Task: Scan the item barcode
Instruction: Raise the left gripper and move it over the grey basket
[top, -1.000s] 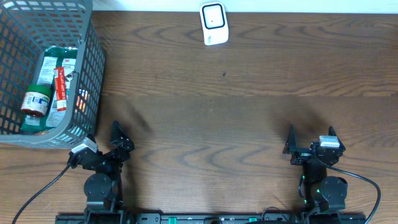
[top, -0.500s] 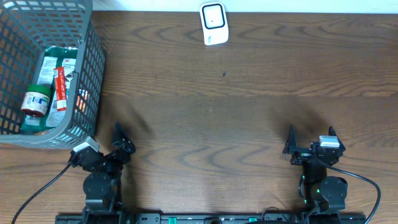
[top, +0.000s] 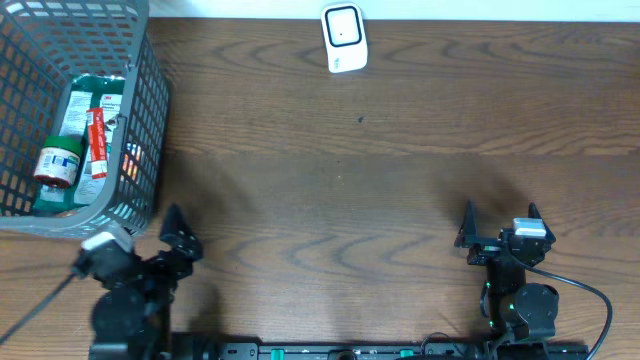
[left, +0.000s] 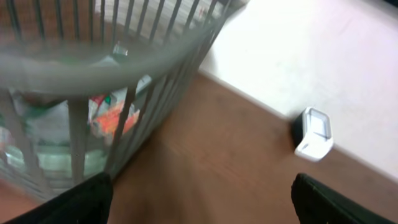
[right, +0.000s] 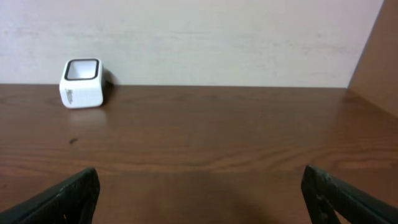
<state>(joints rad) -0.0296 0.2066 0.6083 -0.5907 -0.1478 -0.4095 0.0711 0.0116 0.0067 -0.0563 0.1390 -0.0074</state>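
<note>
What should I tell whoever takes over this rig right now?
Left hand: open, empty, beside the grey basket, by its near corner.
Right hand: open, empty, low over the table, facing the white scanner at the far edge.
Items: a white-labelled bottle, a red-and-white tube and a green-and-white pack all lie in the basket.
Done: nothing picked or scanned.
Left: take one item out and show its barcode to the scanner.
</note>
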